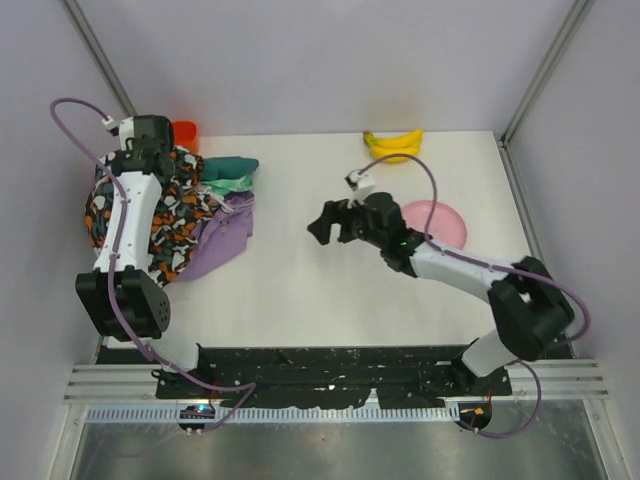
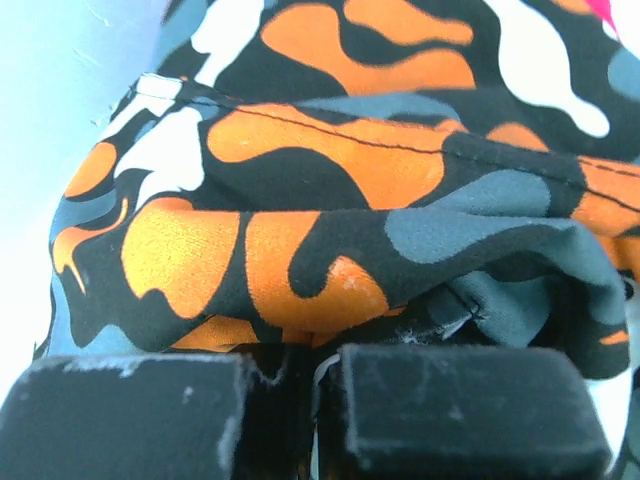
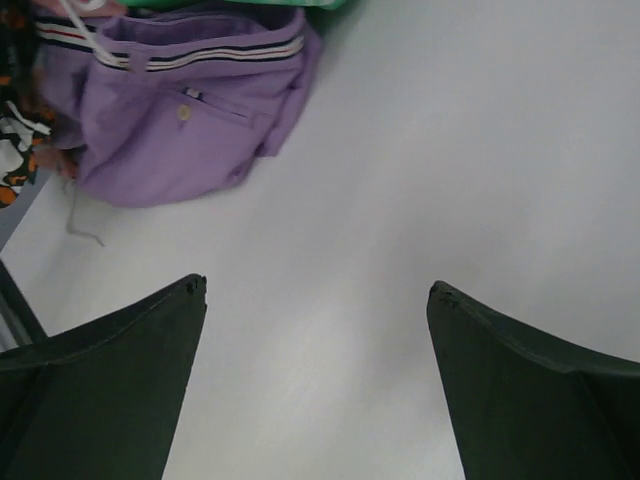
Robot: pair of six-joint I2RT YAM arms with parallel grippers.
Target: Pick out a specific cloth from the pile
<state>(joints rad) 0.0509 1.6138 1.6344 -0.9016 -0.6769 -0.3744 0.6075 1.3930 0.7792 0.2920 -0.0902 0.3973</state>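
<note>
Lilac cloth (image 3: 170, 140) beside pile (image 1: 182, 225), well ahead of spread right fingers (image 3: 100, 390)

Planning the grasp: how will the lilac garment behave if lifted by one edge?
Likely floppy: the lilac garment lies crumpled in soft folds, so it should drape and hang long. Probably light, since the fabric looks thin. It may drag neighbours along, because it lies against the orange-black-white patterned cloth.

Bright even light, soft shadows, blurred close-ups
</note>
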